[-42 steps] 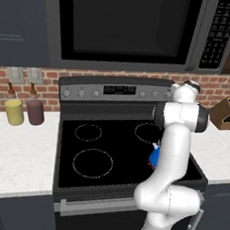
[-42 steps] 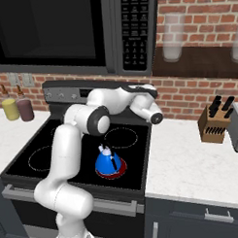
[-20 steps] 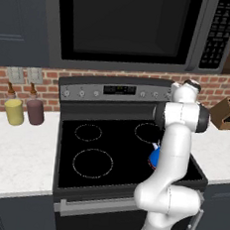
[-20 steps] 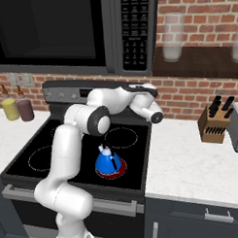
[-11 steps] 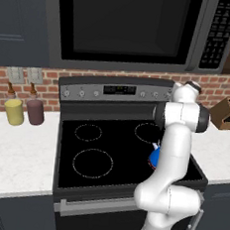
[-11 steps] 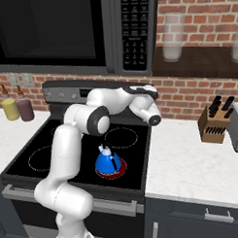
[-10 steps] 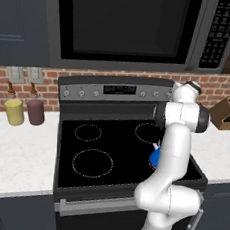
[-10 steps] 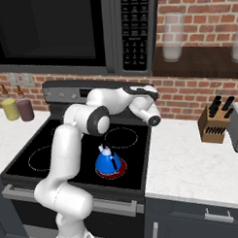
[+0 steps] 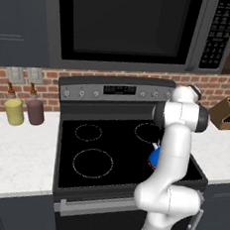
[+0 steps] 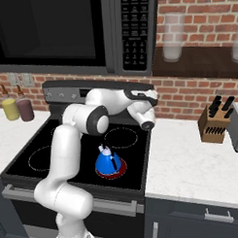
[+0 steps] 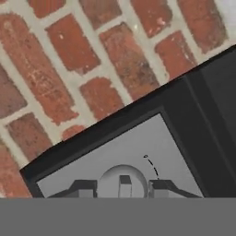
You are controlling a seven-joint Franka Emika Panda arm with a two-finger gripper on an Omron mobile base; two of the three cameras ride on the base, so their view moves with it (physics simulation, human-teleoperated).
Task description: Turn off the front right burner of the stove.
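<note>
Brick wall fills upper hand view; gripper (image 11: 121, 186) at bottom centre, fingers apart around stove (image 9: 136, 116) knob (image 11: 122, 177), likely to twist it off.

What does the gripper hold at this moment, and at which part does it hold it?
It cannot be told for sure. In the hand view the gripper has one fingertip on each side of a round grey knob on the stove's back panel, but contact is not visible.

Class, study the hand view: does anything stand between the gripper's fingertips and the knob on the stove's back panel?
Nothing visible does. The gripper has its dark fingertips on either side of the round grey knob on the stove panel, with no object between them.
</note>
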